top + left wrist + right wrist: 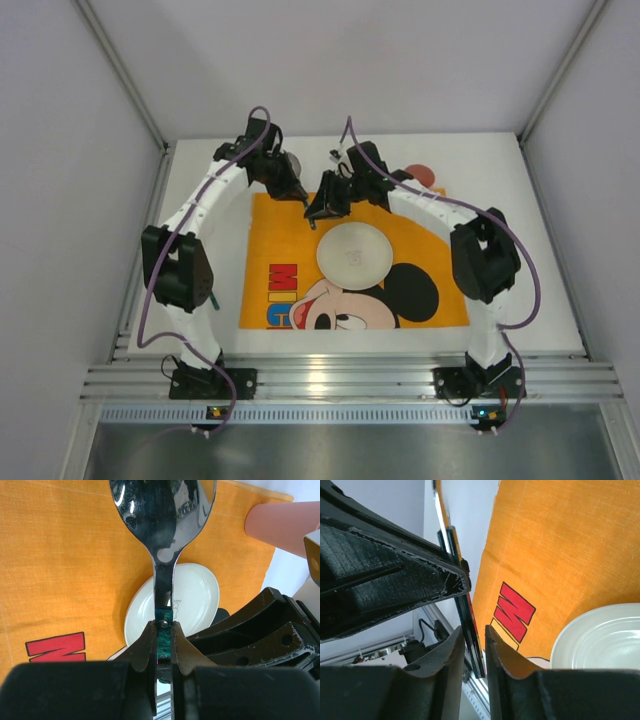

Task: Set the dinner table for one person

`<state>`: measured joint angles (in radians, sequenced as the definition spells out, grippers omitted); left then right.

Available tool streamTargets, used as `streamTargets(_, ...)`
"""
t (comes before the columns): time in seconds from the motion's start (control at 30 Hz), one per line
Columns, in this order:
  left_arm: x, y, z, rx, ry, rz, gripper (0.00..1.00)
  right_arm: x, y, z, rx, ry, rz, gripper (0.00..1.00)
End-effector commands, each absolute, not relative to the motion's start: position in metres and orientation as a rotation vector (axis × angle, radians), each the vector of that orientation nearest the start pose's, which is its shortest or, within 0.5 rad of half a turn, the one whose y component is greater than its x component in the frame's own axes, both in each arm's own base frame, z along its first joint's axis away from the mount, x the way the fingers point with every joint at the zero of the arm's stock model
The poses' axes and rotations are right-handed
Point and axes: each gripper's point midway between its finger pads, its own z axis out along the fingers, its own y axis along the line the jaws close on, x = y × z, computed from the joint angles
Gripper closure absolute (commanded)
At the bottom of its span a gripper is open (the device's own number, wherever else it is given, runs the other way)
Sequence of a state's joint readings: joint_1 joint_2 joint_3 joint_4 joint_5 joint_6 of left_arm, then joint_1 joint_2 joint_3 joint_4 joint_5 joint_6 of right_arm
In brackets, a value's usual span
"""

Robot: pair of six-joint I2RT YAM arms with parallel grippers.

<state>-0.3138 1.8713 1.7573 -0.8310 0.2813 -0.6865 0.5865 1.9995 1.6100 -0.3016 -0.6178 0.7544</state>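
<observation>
Dinner table (480,160): matte-white top carrying everything I list, showing bare on all sides of the placemat. Placemat (262,250): orange, cartoon mouse, lying flat at the table's centre. Left gripper (298,196): hangs over the placemat's far edge, left of centre; in my left wrist view its jaws are pinched tight on the spoon's handle. Right gripper (318,212): just beside the left one, over the placemat's far part; jaws narrow, closing on a thin dark utensil. Plate (353,255): white, round, resting in the middle of the placemat. Cup (422,175): pink, at the placemat's far right corner. Spoon (162,520): polished metal, bowl pointing away from the fingers, above the placemat. Utensil (466,611): seen edge-on; I cannot tell which kind.
</observation>
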Motion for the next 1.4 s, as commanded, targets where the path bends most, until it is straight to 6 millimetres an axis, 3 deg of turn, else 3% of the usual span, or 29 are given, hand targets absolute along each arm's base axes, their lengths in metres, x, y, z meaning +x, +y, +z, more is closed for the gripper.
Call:
streamTargets(0.0,0.414,-0.223,0.228,-0.338,2.491,-0.864,1.0,0.36,0.391,0.187,-0.196,2.42,1.34,0.79)
streamTargets(0.03,0.414,-0.223,0.23,-0.335,2.484,-0.868,1.0,0.359,0.391,0.189,-0.2,2.413,1.338,0.84)
streamTargets(0.07,0.413,-0.223,0.23,-0.325,2.484,-0.865,1.0,0.358,0.389,0.186,-0.192,2.419,1.327,0.95)
streamTargets(0.13,0.413,-0.222,0.231,-0.308,2.48,-0.862,1.0,0.356,0.384,0.193,-0.192,2.402,1.317,1.0)
streamTargets(0.17,0.411,-0.221,0.231,-0.285,2.481,-0.855,0.88,0.354,0.381,0.19,-0.18,2.413,1.298,1.0)
streamTargets(0.23,0.407,-0.215,0.228,-0.277,2.492,-0.813,0.75,0.352,0.37,0.199,-0.167,2.405,1.264,1.0)
streamTargets(0.27,0.403,-0.209,0.227,-0.258,2.495,-0.781,0.68,0.348,0.358,0.19,-0.133,2.455,1.208,1.0)
streamTargets(0.3,0.4,-0.203,0.226,-0.253,2.503,-0.756,0.58,0.348,0.347,0.195,-0.128,2.45,1.177,1.0)
streamTargets(0.33,0.394,-0.192,0.217,-0.27,2.532,-0.699,0.54,0.347,0.338,0.193,-0.114,2.465,1.144,1.0)
streamTargets(0.37,0.391,-0.178,0.223,-0.256,2.509,-0.665,0.41,0.34,0.317,0.19,-0.086,2.496,1.073,1.0)
streamTargets(0.4,0.389,-0.164,0.22,-0.272,2.504,-0.611,0.36,0.337,0.307,0.188,-0.074,2.505,1.04,1.0)
streamTargets(0.43,0.382,-0.146,0.217,-0.298,2.501,-0.573,0.31,0.332,0.297,0.186,-0.062,2.513,1.012,1.0)
streamTargets(0.47,0.377,-0.135,0.213,-0.295,2.504,-0.536,0.26,0.323,0.281,0.17,-0.041,2.56,0.95,1.0)
streamTargets(0.5,0.373,-0.124,0.209,-0.312,2.508,-0.501,0.24,0.319,0.266,0.179,-0.022,2.535,0.931,1.0)
streamTargets(0.53,0.363,-0.112,0.192,-0.345,2.546,-0.449,0.21,0.314,0.257,0.176,-0.011,2.541,0.909,1.0)
streamTargets(0.57,0.359,-0.097,0.192,-0.374,2.531,-0.431,0.2,0.303,0.243,0.161,0.005,2.585,0.865,1.0)
streamTargets(0.63,0.344,-0.08,0.177,-0.438,2.551,-0.413,0.19,0.295,0.222,0.166,0.033,2.565,0.829,1.0)
streamTargets(0.67,0.34,-0.076,0.172,-0.449,2.555,-0.405,0.19,0.285,0.208,0.151,0.058,2.61,0.781,1.0)
streamTargets(0.73,0.332,-0.068,0.161,-0.47,2.572,-0.37,0.19,0.278,0.19,0.152,0.107,2.601,0.748,1.0)
streamTargets(0.87,0.324,-0.057,0.144,-0.499,2.607,-0.289,0.22,0.256,0.159,0.12,0.234,2.676,0.671,1.0)
streamTargets(0.97,0.322,-0.052,0.134,-0.554,2.631,-0.278,0.23,0.25,0.151,0.102,0.259,2.725,0.647,1.0)
streamTargets(1.37,0.319,-0.051,0.126,-0.604,2.649,-0.278,0.3,0.237,0.135,0.055,0.262,2.896,0.542,0.99)
